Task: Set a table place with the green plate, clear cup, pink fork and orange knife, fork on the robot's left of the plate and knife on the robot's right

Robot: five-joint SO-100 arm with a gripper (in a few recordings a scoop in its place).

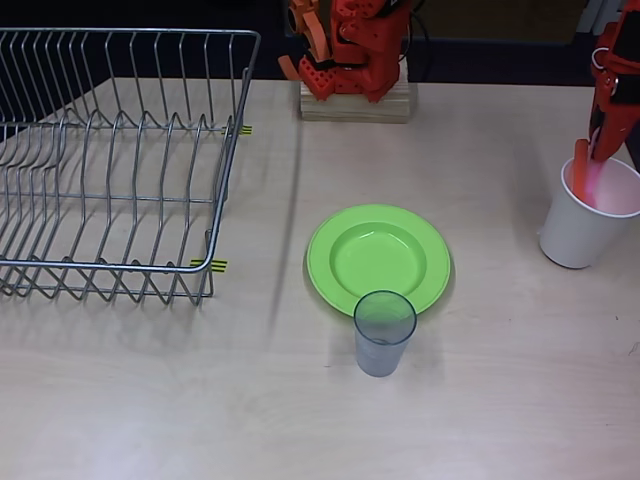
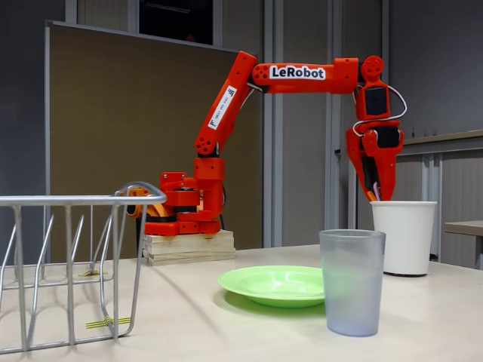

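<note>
The green plate (image 1: 378, 258) (image 2: 273, 283) lies in the middle of the table. The clear cup (image 1: 384, 331) (image 2: 352, 282) stands upright at the plate's near rim in the overhead view. At the right edge, the pink fork (image 1: 603, 183) and the orange knife (image 1: 580, 163) stand in a white paper cup (image 1: 577, 236) (image 2: 404, 238). My gripper (image 1: 599, 152) (image 2: 375, 190) hangs over that cup, fingers pointing down into its mouth. A pink strip shows between the narrow jaws, so they look shut on the pink fork.
A wire dish rack (image 1: 110, 160) (image 2: 68, 264) fills the left of the table. The arm's base sits on a wooden block (image 1: 355, 103) at the far edge. Bare tabletop lies left and right of the plate.
</note>
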